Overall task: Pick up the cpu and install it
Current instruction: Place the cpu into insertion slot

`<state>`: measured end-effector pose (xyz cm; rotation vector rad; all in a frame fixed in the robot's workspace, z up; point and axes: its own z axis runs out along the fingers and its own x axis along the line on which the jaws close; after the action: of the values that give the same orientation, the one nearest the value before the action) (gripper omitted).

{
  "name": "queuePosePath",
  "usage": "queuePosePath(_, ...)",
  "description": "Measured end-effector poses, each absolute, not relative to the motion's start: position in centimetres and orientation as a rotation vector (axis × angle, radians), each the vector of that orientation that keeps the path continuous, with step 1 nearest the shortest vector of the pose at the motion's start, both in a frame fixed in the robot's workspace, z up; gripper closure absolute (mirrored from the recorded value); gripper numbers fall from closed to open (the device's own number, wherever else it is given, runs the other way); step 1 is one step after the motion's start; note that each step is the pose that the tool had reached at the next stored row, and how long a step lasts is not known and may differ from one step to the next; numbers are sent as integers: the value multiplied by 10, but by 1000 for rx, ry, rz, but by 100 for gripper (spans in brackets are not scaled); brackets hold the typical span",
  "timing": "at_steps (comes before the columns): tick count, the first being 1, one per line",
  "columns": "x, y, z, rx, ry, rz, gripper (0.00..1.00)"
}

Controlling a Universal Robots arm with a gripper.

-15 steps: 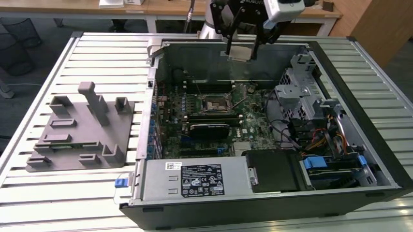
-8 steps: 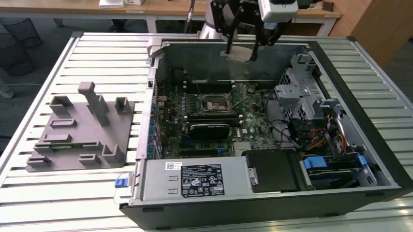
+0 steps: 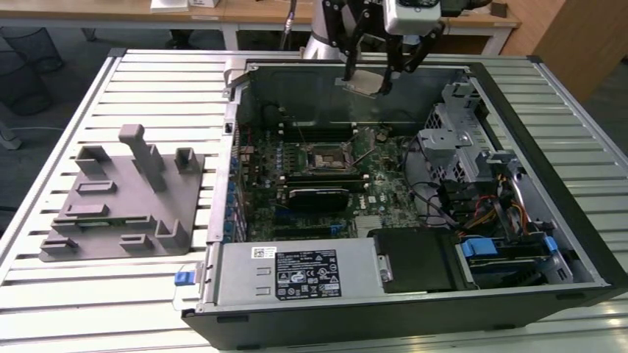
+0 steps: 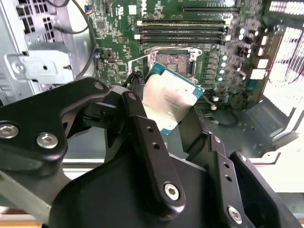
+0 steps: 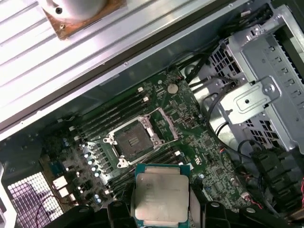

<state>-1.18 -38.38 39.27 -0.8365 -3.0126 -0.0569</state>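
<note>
Jaws: clamped about half open on the cpu [image 3: 361, 82], which they hold in the air. In the exterior view it hangs tilted above the far wall of the case [image 3: 557, 169], toward the tabletop's far edge and clear of everything below it.

Second wrist view: the cpu [image 4: 168, 102] sits between the two black jaws, each pressed to one of its opposite edges. We see the silver top turned to the camera, with a greenish rim showing round it. The socket [image 4: 175, 61] appears just past the chip's far corner.

First wrist view: the cpu [image 5: 161, 197] again shows its silver top, with a jaw on either side. Beyond it we note the socket [image 5: 130, 141], a metal frame with a dark centre. Memory slots [image 5: 114, 111] run alongside the frame.

Exterior view: the socket [image 3: 327, 158] lies about mid-board on the motherboard [image 3: 378, 191], flat on the floor of the case. It is lower than the cpu and well apart from it.

Layout:
- The case lies open on its side over the tabletop [image 3: 147, 81], toward the edge at the exterior view's right.
- A grey tray [image 3: 123, 198] with upright posts rests by the opposite edge, beside the case and well apart from the jaws.
- The power supply [image 3: 294, 272] fills the case's near side.
- The drive cage [image 3: 451, 140] stands along the case's side at the exterior view's right.
</note>
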Motion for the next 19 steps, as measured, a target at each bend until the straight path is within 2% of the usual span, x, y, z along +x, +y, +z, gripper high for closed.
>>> queuePosePath(19, -12, -384, 391, -1290, -2855, -60, 46)
